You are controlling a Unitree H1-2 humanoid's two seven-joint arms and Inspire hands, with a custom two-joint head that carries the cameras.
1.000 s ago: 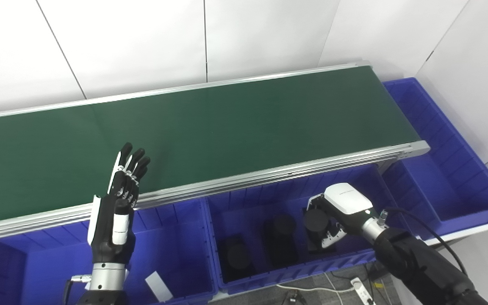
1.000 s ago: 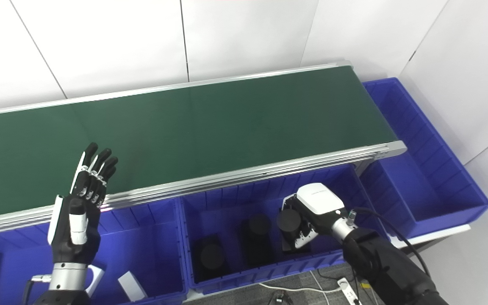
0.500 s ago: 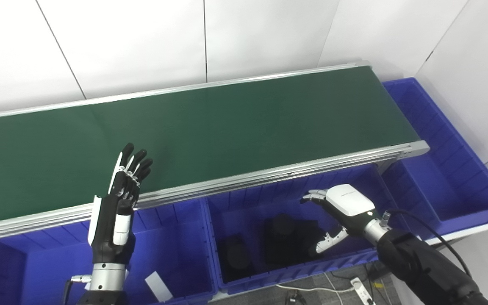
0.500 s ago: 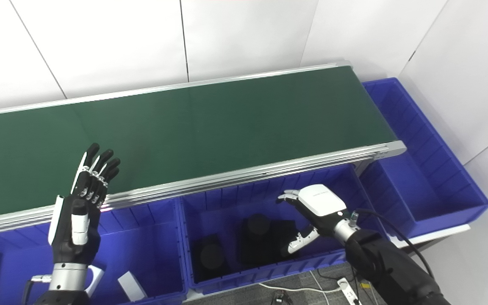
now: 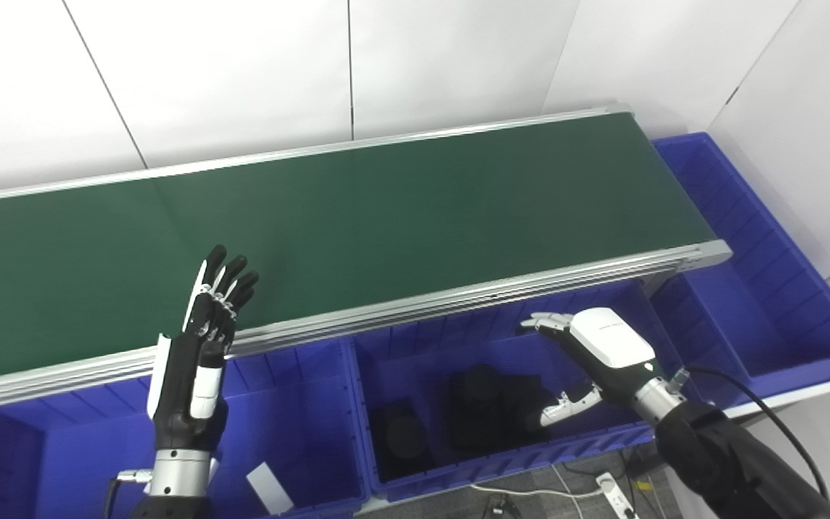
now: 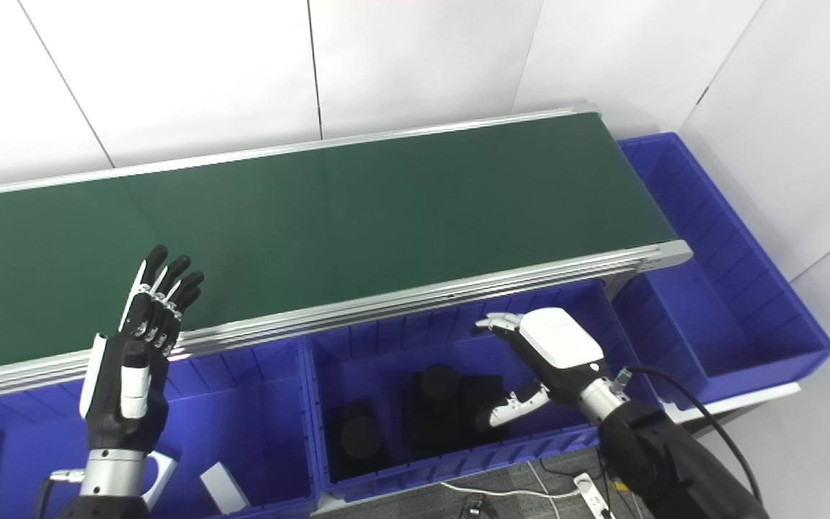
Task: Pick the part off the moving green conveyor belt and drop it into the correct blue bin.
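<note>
The green conveyor belt (image 5: pixel 386 209) runs across the view and carries no part. My right hand (image 5: pixel 591 353) is open, fingers spread, and hovers over the right end of the middle blue bin (image 5: pixel 422 346). Below it a black part (image 5: pixel 523 404) lies on the bin floor, touching a second black part (image 5: pixel 482 386); a third (image 5: pixel 404 436) sits further left. My left hand (image 5: pixel 199 360) is open and upright, fingers together, at the belt's near rail.
The left blue bin (image 5: pixel 300 425) holds a white flat piece (image 5: pixel 269 486). Another blue bin (image 5: pixel 768 310) stands past the belt's right end. A power strip and cables (image 5: pixel 613 490) lie on the floor in front. White walls stand behind.
My right hand opened and let go of the black part, which now lies in the middle bin. The hand then rose and drifted slightly right. My left hand stayed put.
</note>
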